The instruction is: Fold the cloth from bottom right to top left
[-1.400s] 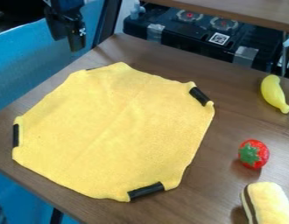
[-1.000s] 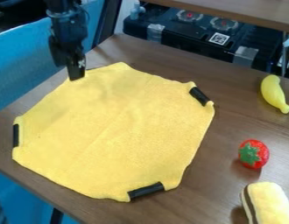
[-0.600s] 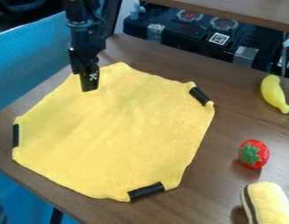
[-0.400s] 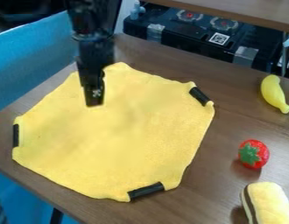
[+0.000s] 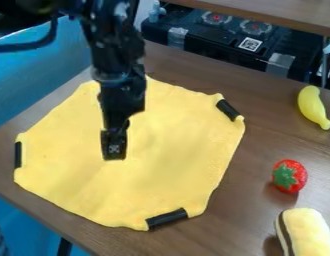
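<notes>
My black gripper [image 5: 114, 152] hangs down over the middle of the yellow cloth [image 5: 174, 155], a little left of its centre. The cloth lies spread out on the brown table, with black strips at several of its corners. One strip [image 5: 166, 219] is at the bottom right corner, another [image 5: 228, 110] at the upper right, and a third [image 5: 18, 155] at the left. The arm covers part of the cloth's upper left area.
Right of the cloth lie a yellow banana [image 5: 314, 107], a red strawberry [image 5: 289, 176] and a yellow toy with a brown stripe [image 5: 306, 233]. Behind the table [image 5: 261, 112] stands a black box [image 5: 228, 45] with tape on it.
From beyond the cloth's upper left edge, my gripper has come down and forward to over the cloth's middle. The cloth and the toys have stayed where they were.
</notes>
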Controlling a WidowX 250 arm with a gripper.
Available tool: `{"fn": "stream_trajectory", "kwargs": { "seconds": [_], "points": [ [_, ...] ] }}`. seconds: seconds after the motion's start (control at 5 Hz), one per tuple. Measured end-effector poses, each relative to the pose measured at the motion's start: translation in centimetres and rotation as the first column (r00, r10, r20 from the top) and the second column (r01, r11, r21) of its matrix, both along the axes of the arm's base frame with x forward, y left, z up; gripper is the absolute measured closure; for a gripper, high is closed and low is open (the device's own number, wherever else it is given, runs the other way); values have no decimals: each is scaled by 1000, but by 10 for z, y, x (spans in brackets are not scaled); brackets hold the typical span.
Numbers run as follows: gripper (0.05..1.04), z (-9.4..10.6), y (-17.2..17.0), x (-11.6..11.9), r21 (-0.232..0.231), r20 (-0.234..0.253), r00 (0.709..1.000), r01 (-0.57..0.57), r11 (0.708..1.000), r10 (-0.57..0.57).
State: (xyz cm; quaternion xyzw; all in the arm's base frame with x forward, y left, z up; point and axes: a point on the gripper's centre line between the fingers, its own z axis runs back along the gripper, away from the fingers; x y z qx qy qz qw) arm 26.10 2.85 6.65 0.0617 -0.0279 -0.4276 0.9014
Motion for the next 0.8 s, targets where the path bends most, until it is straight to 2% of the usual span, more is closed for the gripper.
{"fn": "stream_trajectory", "kwargs": {
  "seconds": [0.2,0.4,0.6,0.8],
  "points": [
    [85,-3,-21,-11,6,-7,999,51,999,-51],
    [85,-15,-44,-19,32,-11,993,115,993,-115],
    [85,-31,-60,-20,49,-18,985,171,984,-170],
    [85,-37,-73,-19,60,0,981,194,979,-194]
  ]
}}
